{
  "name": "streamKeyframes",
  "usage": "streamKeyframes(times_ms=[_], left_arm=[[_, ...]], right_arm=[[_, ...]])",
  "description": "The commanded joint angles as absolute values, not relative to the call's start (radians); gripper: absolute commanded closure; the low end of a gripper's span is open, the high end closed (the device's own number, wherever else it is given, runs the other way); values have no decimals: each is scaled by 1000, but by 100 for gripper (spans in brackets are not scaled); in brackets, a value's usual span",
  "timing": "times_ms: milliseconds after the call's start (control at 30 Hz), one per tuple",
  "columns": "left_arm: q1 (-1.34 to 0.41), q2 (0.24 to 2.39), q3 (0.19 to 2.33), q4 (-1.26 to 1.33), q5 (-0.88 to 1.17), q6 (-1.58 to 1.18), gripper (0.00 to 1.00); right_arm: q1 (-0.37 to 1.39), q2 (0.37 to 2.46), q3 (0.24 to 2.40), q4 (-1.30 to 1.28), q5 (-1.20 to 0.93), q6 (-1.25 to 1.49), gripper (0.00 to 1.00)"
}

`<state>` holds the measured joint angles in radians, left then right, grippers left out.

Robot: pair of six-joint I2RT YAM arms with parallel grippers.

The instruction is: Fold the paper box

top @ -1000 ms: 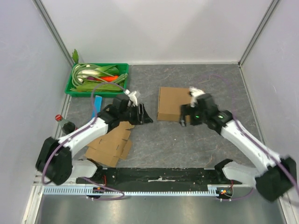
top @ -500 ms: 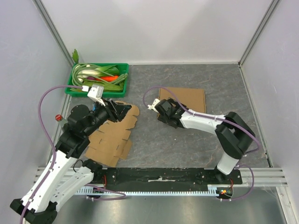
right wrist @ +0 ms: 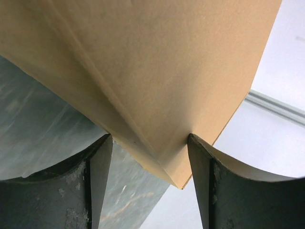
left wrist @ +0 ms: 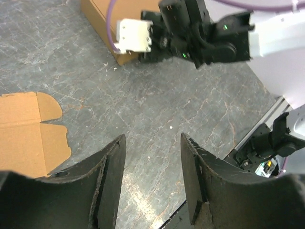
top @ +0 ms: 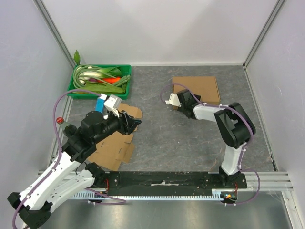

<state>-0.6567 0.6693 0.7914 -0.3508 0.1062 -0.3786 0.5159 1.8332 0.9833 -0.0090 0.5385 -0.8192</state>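
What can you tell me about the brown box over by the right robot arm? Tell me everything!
The box is brown cardboard, a flat, closed rectangle with plain faces and sharp creased edges. It lies on the grey table, towards the back right. Its near left corner pokes between the fingers of the right end effector; I cannot tell whether they are squeezing it. Nothing else touches it.

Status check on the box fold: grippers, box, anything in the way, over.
Left gripper open, empty, above bare table. Right gripper astride corner of box, grip unclear. Box flat on table, far side. Spare cardboard sheets near left, apart from box.
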Motion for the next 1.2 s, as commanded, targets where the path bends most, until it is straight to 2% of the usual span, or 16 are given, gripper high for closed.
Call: streamKeyframes(times_ms=[0,300,433,500,600,633,667,700,767,833,900,933,1000,1033,1067,1167], left_arm=[[-678,687,795,-357,69,-307,44],[-675,735,770,-377,28,-287,43],[-643,758,743,-399,15,-328,31],[-602,753,742,-434,3,-360,30],[-565,691,753,-428,-23,-380,30],[-558,655,759,-430,-34,-387,30],[-551,638,788,-433,-60,-388,31],[-542,626,811,-463,-84,-391,31],[-537,600,897,-506,-147,-400,33],[-537,592,954,-573,-167,-416,33],[-537,575,1018,-618,-179,-437,34],[-537,568,1034,-656,-184,-445,34],[-537,526,1075,-690,-198,-454,34],[-537,512,1089,-719,-201,-453,34],[-537,485,1118,-735,-198,-454,35],[-537,448,1141,-771,-181,-465,36]], right_arm=[[447,1988,1136,98,419,-962,29],[382,2212,1351,117,403,-1075,27],[431,2091,1249,257,544,-1025,3],[494,1952,1261,165,706,-930,2],[619,1830,1405,-189,972,-491,3],[658,1809,1545,-562,909,-93,2],[661,1802,1592,-687,735,52,2],[666,1781,1579,-725,360,155,2],[683,1665,1343,-523,29,431,2],[760,1545,1094,-150,-128,695,2],[904,1519,1042,-42,-60,924,2],[958,1526,1058,-43,72,972,2],[1072,1595,1176,-223,164,1069,2],[1103,1703,1348,-465,270,1090,2],[1132,1760,1435,-580,300,1123,2],[1222,1888,1559,-695,331,1216,4]])
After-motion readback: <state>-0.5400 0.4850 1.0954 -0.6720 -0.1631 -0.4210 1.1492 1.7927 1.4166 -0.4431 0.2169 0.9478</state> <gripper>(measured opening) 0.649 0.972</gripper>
